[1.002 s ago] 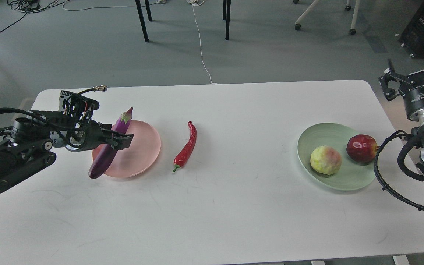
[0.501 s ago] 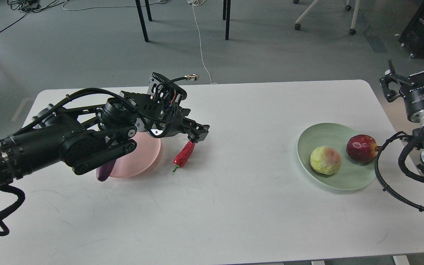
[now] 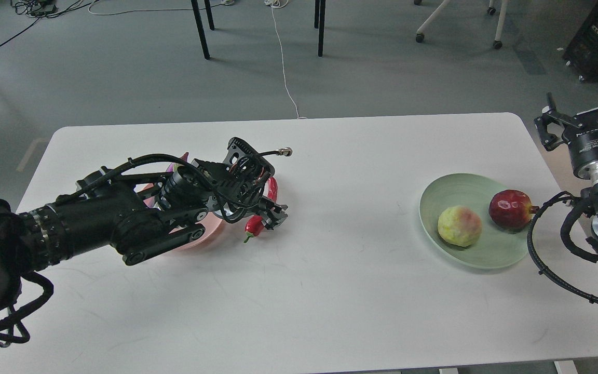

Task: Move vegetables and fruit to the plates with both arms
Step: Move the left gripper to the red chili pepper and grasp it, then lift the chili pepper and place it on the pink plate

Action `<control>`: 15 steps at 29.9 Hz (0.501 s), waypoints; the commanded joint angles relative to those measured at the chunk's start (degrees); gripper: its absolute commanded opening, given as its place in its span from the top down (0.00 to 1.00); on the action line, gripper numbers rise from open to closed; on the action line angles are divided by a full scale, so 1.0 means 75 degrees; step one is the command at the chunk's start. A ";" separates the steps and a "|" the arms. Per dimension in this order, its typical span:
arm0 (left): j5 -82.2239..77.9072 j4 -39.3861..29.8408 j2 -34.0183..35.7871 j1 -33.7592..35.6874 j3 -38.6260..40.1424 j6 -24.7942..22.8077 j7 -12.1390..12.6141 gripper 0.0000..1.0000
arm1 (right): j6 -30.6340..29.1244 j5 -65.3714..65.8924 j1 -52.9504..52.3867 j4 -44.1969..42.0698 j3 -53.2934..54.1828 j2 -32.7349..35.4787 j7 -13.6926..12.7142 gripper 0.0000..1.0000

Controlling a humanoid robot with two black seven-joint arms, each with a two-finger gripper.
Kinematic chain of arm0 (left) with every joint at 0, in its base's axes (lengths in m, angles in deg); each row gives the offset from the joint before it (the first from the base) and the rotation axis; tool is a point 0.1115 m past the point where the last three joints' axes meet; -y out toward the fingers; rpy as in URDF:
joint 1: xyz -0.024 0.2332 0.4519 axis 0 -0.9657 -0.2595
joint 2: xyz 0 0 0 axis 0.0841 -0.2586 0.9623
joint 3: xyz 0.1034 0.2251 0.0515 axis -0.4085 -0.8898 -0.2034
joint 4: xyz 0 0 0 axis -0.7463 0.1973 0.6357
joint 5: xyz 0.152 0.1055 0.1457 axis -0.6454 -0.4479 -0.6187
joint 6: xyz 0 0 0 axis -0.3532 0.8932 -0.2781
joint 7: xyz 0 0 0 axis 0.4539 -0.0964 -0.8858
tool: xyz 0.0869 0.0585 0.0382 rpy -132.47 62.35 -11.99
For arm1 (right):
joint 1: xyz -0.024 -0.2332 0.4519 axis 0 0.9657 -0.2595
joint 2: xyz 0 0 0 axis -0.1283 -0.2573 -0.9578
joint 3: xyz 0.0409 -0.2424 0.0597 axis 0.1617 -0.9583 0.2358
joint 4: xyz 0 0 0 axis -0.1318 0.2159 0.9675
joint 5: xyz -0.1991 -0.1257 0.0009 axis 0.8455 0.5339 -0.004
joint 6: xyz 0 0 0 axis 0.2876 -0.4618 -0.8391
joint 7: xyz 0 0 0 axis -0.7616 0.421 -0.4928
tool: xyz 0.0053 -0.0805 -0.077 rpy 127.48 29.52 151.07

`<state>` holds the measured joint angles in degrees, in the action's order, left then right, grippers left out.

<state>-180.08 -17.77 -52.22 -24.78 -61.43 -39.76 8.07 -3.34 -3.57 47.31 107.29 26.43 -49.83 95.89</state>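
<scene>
head view, down over the table [image 3: 330,291]

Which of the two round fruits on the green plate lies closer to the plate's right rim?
The dark red pomegranate. It sits by the right rim of the green plate; the yellow-green fruit lies left of it, nearer the middle.

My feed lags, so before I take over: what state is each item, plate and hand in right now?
Chili pepper: on the table beside the pink plate, left hand over it.
Eggplant: mostly hidden behind the left arm, over the pink plate.
Pomegranate: resting on the green plate.
Yellow-green fruit: resting on the green plate.
Pink plate: largely covered.
Green plate: holds both fruits.
Left hand: at the chili, grip unclear.
Right hand: open, empty, raised off the table's right edge.
</scene>
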 commanded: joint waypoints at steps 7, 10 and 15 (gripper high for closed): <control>-0.0077 -0.0029 0.0018 -0.0306 -0.0003 0.0034 -0.0007 0.54 | 0.0000 0.0000 -0.0002 0.0000 0.0000 -0.0003 -0.0001 0.02; -0.0088 -0.0029 0.0018 -0.0318 -0.0003 0.0022 -0.0042 0.83 | 0.0000 0.0000 -0.0002 -0.0011 0.0000 -0.0003 -0.0001 0.02; -0.0077 -0.0087 0.0112 -0.0260 0.0079 0.0011 0.0005 0.88 | 0.0000 0.0000 -0.0002 -0.0152 0.0000 0.0009 -0.0001 0.02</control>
<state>-180.79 -18.02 -51.88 -27.11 -61.35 -39.60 7.98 -3.34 -3.57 47.31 106.65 26.43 -49.85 95.89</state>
